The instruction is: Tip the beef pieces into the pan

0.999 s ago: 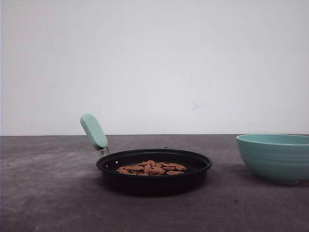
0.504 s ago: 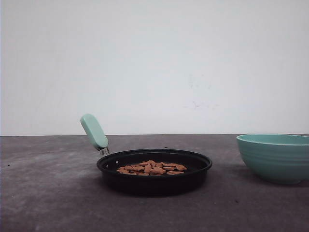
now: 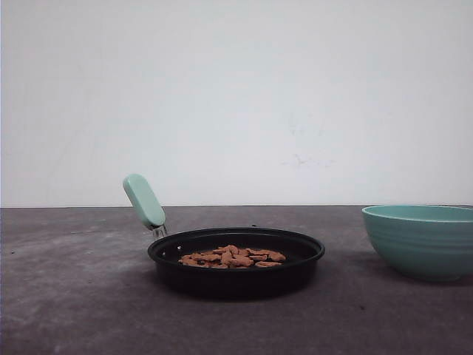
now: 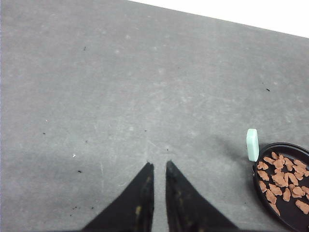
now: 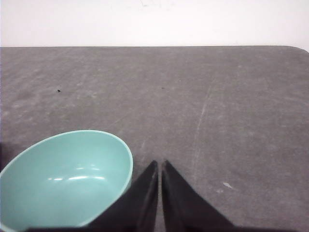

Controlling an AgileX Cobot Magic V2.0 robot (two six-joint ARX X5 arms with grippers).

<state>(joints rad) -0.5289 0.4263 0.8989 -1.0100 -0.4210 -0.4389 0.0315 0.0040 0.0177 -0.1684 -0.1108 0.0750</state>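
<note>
Beef pieces (image 3: 231,257) lie in a loose flat heap on the floor of the pan (image 3: 235,260), a little toward the handle side, and none is seen on the desk (image 3: 74,296) around it. This is how they would lie after a pour from above, so I judge that the pouring itself is done. They are too many and too overlapped to count exactly; in the left wrist view about twenty pieces (image 4: 282,180) can be told apart, and part of the pan (image 4: 285,193) is cut by the picture edge.

One pan stands on the desk, near the middle in the front view, with its pale mint-green handle (image 3: 144,201) rising up and away toward the robot's left. One teal ribbed bowl (image 3: 420,240) stands upright well apart from it on the robot's right. Seen from the right wrist, the bowl (image 5: 67,181) is empty inside, which fits a container already emptied and put back down.

Both arms are drawn back over bare desk. The fingers of the left gripper (image 4: 157,166) are nearly together, with only a thin slit between the tips, and hold nothing; the pan is off to one side of them. The right gripper (image 5: 160,164) has its fingers closed almost tip to tip, also holding nothing, just beside the bowl's rim.
</note>
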